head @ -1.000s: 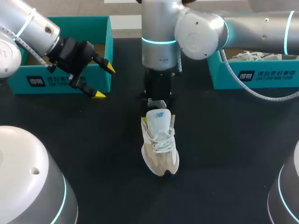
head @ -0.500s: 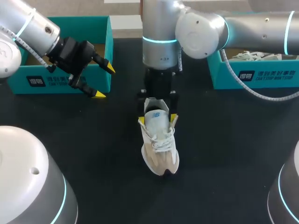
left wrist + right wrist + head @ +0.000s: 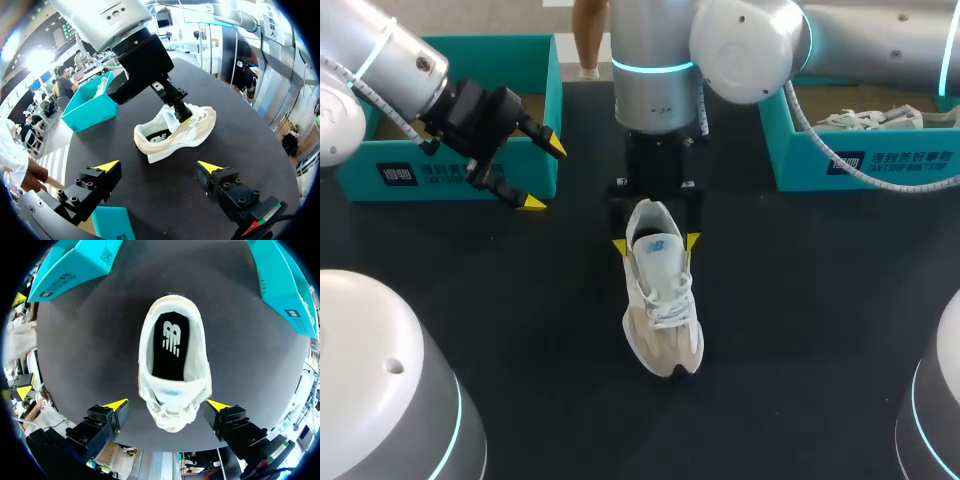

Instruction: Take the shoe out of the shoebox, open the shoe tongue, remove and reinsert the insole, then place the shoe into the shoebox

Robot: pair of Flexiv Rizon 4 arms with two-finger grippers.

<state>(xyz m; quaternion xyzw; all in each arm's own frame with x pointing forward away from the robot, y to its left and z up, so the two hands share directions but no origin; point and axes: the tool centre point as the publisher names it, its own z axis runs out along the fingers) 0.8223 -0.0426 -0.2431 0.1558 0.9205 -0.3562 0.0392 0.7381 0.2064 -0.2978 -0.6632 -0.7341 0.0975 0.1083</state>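
A white and beige sneaker (image 3: 663,315) stands upright on the black table (image 3: 800,300), toe toward the front edge. Its tongue (image 3: 655,252) is lifted, and the black insole (image 3: 170,342) lies inside the shoe. My right gripper (image 3: 656,243) hangs open over the shoe's mouth, one yellow tip on each side and neither touching; in the right wrist view the right gripper (image 3: 167,405) straddles the laces. My left gripper (image 3: 542,175) is open and empty, in front of the left teal shoebox (image 3: 460,175). In the left wrist view the sneaker (image 3: 175,132) lies ahead of my left gripper (image 3: 159,166).
A second teal shoebox (image 3: 860,160) at the back right holds another white shoe. Both boxes, the left one (image 3: 75,265) and the right one (image 3: 282,285), flank the sneaker in the right wrist view. The two arm bases fill the front corners.
My right gripper has let go of the tongue, spread its fingers wide and risen a little. The left arm has not moved.
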